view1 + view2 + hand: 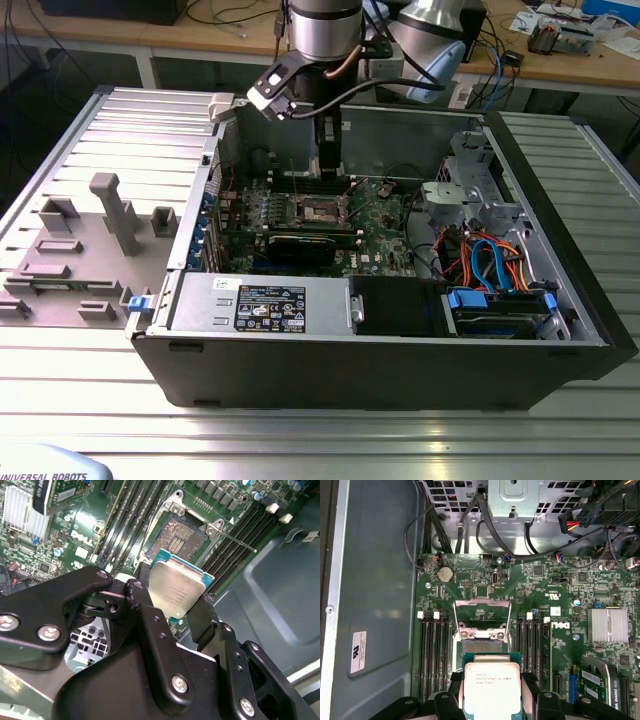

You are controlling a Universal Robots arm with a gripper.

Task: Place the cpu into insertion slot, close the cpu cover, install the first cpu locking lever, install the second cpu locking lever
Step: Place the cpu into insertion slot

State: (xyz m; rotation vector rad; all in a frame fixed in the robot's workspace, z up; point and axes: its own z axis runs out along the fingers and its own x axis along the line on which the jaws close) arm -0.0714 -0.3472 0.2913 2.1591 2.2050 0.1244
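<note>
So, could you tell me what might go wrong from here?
1. The gripper pinches the cpu only by its edges near the insertion slot; it could slip or land skewed on the contacts.
2. The open cpu cover and the locking lever jutting beside the slot could snag the fingers.

cpu [176, 591] over insertion slot [177, 536], seemingly apart

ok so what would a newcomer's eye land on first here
The cpu, silver top up, sits clamped in the black gripper above the green board in both wrist views. Just beyond it lies the bare insertion slot, its cpu cover swung open. In the exterior view the arm reaches down into an open computer case.
</note>
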